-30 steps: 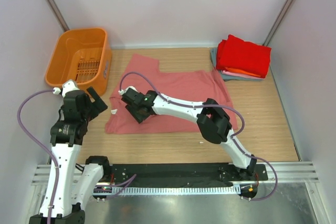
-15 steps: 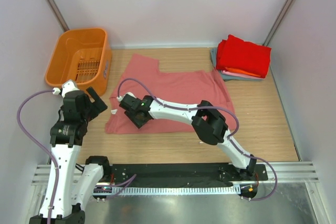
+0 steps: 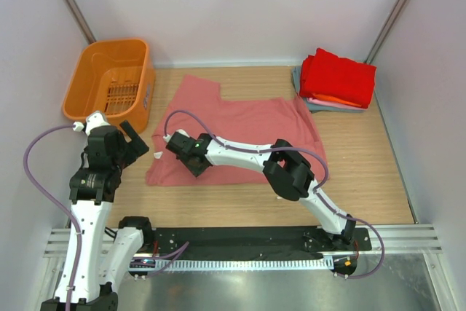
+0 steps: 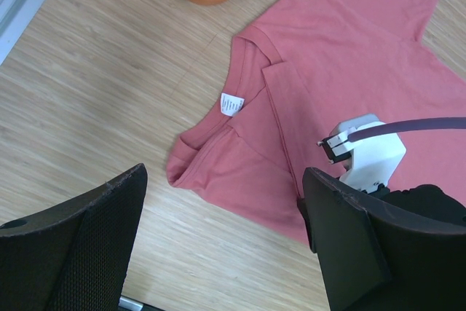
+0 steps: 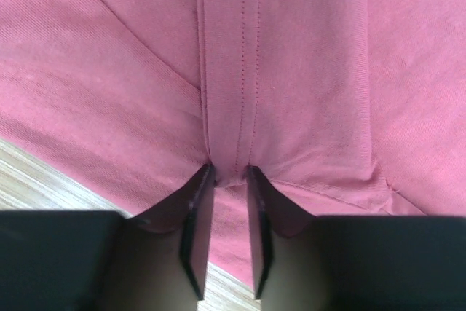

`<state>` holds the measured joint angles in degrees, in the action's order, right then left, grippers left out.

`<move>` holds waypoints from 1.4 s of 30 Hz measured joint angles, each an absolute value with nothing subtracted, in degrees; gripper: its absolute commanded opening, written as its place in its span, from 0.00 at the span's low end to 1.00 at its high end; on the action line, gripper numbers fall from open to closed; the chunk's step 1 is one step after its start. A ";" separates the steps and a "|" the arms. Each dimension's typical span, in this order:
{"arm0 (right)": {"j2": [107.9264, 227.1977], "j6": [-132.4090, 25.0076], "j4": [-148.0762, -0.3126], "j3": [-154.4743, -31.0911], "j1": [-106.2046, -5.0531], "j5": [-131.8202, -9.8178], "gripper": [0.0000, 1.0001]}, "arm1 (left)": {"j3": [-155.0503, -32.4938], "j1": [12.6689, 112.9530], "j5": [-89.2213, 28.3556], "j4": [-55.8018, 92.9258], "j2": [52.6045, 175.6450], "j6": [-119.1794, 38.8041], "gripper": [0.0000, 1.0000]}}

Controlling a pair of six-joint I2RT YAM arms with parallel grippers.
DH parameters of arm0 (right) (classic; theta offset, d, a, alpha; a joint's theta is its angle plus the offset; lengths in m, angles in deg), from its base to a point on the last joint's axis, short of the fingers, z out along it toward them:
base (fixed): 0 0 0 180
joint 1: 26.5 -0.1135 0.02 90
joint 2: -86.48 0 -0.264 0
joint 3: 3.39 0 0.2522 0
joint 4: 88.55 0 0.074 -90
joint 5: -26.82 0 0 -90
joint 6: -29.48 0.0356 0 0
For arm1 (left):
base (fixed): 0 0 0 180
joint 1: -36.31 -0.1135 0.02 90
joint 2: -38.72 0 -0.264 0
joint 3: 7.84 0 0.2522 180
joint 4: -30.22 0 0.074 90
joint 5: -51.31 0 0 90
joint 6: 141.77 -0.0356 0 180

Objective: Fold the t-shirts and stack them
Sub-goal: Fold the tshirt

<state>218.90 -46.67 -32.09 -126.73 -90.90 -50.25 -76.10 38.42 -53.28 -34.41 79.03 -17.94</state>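
**Stitched seam pinched on a wood-grain table**

Top view: a pale wood-grain table (image 3: pixel 364 180) sits between white walls. The right gripper (image 3: pixel 191 164) is down on the flat salmon-pink t-shirt (image 3: pixel 247 125). The folded stack (image 3: pixel 336 78) lies well off to its far right. The left gripper (image 3: pixel 138 143) hovers just left of the shirt.

Left wrist: the jaws gape wide and empty above the ribbed collar (image 4: pixel 251 52) and white label (image 4: pixel 231 104).

Right wrist: the dark fingers (image 5: pixel 195 223) are narrowed onto a double-stitched seam (image 5: pixel 229 71).
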 measured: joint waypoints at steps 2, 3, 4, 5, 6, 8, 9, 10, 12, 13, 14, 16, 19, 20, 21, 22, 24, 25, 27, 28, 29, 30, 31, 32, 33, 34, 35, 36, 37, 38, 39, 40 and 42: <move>218.90 -46.69 -32.05 -126.73 -90.90 -50.21 0.22 | -76.10 38.42 -53.31 -34.44 79.03 -17.94 0.88; 218.90 -46.71 -32.05 -126.73 -90.90 -50.18 0.20 | -76.10 38.42 -53.31 -34.41 79.03 -17.94 0.88; 218.90 -46.71 -32.05 -126.73 -90.90 -50.14 0.19 | -76.10 38.42 -53.28 -34.41 79.03 -17.94 0.88; 218.90 -46.71 -32.05 -126.73 -90.90 -50.07 0.14 | -76.10 38.42 -53.31 -34.44 79.01 -17.94 0.88; 218.90 -46.76 -32.05 -126.73 -90.90 -50.01 0.12 | -76.10 38.42 -53.28 -34.44 79.01 -17.97 0.88; 218.90 -46.76 -32.05 -126.73 -90.90 -49.97 0.08 | -76.10 38.42 -53.31 -34.41 79.01 -17.94 0.88; 218.90 -46.76 -32.05 -126.73 -90.90 -49.88 0.07 | -76.10 38.42 -53.31 -34.44 78.97 -17.94 0.88; 218.90 -46.76 -32.03 -126.73 -90.88 -49.79 0.06 | -76.08 38.42 -53.31 -34.44 78.95 -17.94 0.88; 218.90 -46.80 -32.03 -126.75 -90.82 -49.55 0.04 | -76.08 38.42 -53.31 -34.41 78.92 -17.94 0.88; 218.88 -46.84 -32.03 -126.75 -90.60 -49.42 0.04 | -76.08 38.42 -53.31 -34.41 78.92 -17.94 0.88; 218.88 -46.87 -32.03 -126.75 -90.53 -49.33 0.04 | -76.08 38.42 -53.31 -34.44 78.92 -17.94 0.88; 218.86 -46.91 -32.03 -126.75 -90.29 -49.33 0.03 | -76.08 38.42 -53.31 -34.41 78.92 -17.94 0.88; 218.84 -47.15 -32.03 -126.75 -89.24 -49.35 0.02 | -76.06 38.42 -53.31 -34.41 78.92 -17.94 0.88; 218.84 -47.24 -32.03 -126.75 -88.83 -49.38 0.02 | -75.99 38.42 -53.31 -34.41 78.92 -17.94 0.88; 218.84 -47.37 -32.03 -126.77 -88.19 -49.38 0.02 | -75.93 38.42 -53.31 -34.41 78.92 -17.94 0.88; 218.84 -47.54 -32.00 -126.86 -87.49 -49.44 0.02 | -75.88 38.42 -53.31 -34.44 78.92 -17.94 0.88; 218.84 -47.94 -31.85 -127.17 -86.01 -49.81 0.01 | -75.80 38.42 -53.31 -34.46 78.95 -17.94 0.88; 218.84 -48.05 -31.83 -127.30 -85.40 -49.97 0.02 | -75.78 38.42 -53.31 -34.44 78.95 -17.92 0.88; 218.81 -48.37 -31.76 -127.84 -83.87 -50.99 0.02 | -75.78 38.42 -53.31 -34.44 78.99 -17.94 0.88; 218.77 -48.50 -31.61 -128.19 -83.25 -51.56 0.02 | -75.78 38.42 -53.33 -34.44 79.08 -17.92 0.88; 218.68 -48.70 -31.39 -128.52 -82.69 -52.15 0.01 | -75.78 38.42 -53.33 -34.44 79.10 -17.94 0.88; 218.55 -48.90 -31.13 -128.87 -82.14 -52.76 0.01 | -75.78 38.42 -53.35 -34.44 79.10 -17.94 0.88; 218.42 -49.25 -30.76 -129.37 -81.68 -53.42 0.02 | -75.78 38.42 -53.39 -34.44 79.19 -17.92 0.88; 218.25 -49.66 -30.41 -129.92 -81.33 -54.21 0.01 | -75.78 38.42 -53.48 -34.44 79.21 -17.92 0.88; 218.09 -49.93 -30.10 -130.33 -81.16 -54.97 0.01 | -75.78 38.42 -53.52 -34.44 79.25 -17.92 0.88; 217.81 -50.25 -29.84 -130.75 -81.07 -56.19 0.02 | -75.78 38.42 -53.57 -34.44 79.27 -17.92 0.88; 217.50 -50.54 -29.45 -131.10 -81.09 -57.48 0.02 | -75.78 38.42 -53.59 -34.44 79.34 -17.92 0.88; 217.13 -50.82 -29.10 -131.41 -81.20 -58.97 0.01 | -75.78 38.42 -53.61 -34.44 79.36 -17.92 0.88; 216.65 -51.06 -28.94 -131.54 -81.33 -60.33 0.01 | -75.78 38.42 -53.63 -34.44 79.36 -17.92 0.88; 216.28 -51.30 -28.66 -131.80 -81.48 -61.48 0.02 | -75.78 38.42 -53.66 -34.44 79.41 -17.92 0.87; 216.04 -51.43 -28.49 -132.04 -81.57 -62.29 0.01 | -75.78 38.42 -53.68 -34.44 79.47 -17.92 0.88; 215.71 -51.61 -28.46 -132.21 -81.57 -63.17 0.01 | -75.78 38.42 -53.70 -34.44 79.47 -17.92 0.88; 215.32 -51.81 -28.40 -132.45 -81.59 -64.52 0.02 | -75.78 38.42 -53.68 -34.44 79.49 -17.92 0.88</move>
